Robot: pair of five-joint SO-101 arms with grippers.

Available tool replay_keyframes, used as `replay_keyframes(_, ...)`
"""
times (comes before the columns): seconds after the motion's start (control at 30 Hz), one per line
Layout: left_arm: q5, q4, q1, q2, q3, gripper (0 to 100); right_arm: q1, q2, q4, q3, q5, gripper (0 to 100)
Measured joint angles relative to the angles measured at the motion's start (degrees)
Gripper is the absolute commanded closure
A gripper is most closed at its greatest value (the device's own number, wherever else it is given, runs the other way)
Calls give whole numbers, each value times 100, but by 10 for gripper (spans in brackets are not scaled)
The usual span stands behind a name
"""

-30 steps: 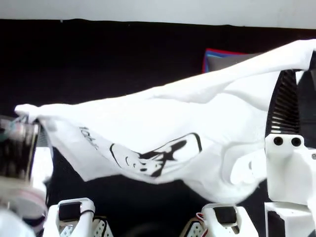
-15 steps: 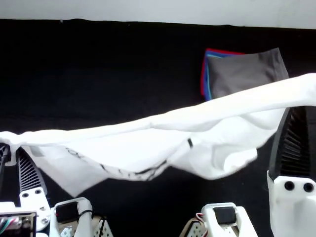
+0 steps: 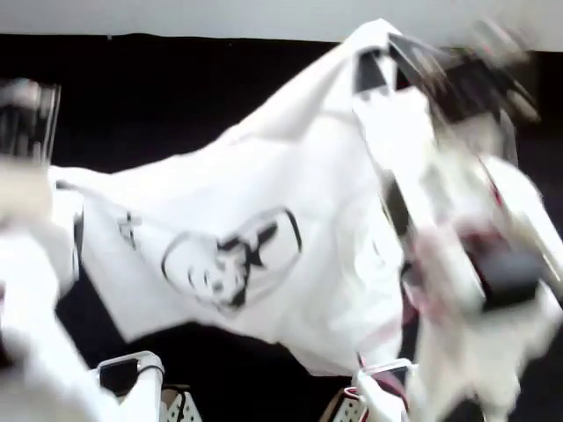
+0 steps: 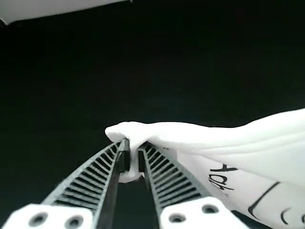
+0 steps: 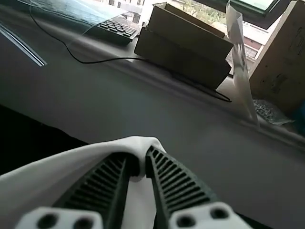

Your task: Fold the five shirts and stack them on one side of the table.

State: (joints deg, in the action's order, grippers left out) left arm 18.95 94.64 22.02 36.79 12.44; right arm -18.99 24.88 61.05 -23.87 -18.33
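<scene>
**Span of white shirt above tabletop**

Obs: left hand is pressed together, pinching one bunched corner of the white shirt. The right hand likewise pinches the opposite corner. The garment hangs in air over the black tabletop. Its long axis runs hand to hand, and the body droops below both. Judgement: laying it flat calls for lowering both hands together with the edge taut.

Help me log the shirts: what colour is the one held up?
White shirt with a black outline print, clearest in the high view.
</scene>
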Motion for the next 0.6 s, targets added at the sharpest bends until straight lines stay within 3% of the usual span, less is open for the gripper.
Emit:
replay_keyframes(0.2,62,-246,-97,-2303,747,992,-9,-1503,-747,-79,0,993)
replay_keyframes(0.43,369,-9,-97,-4396,2875,992,9,-2980,-791,-1099,18,993)
replay_keyframes(0.6,686,290,-158,-5714,3332,992,0,-3666,-475,-1231,18,993)
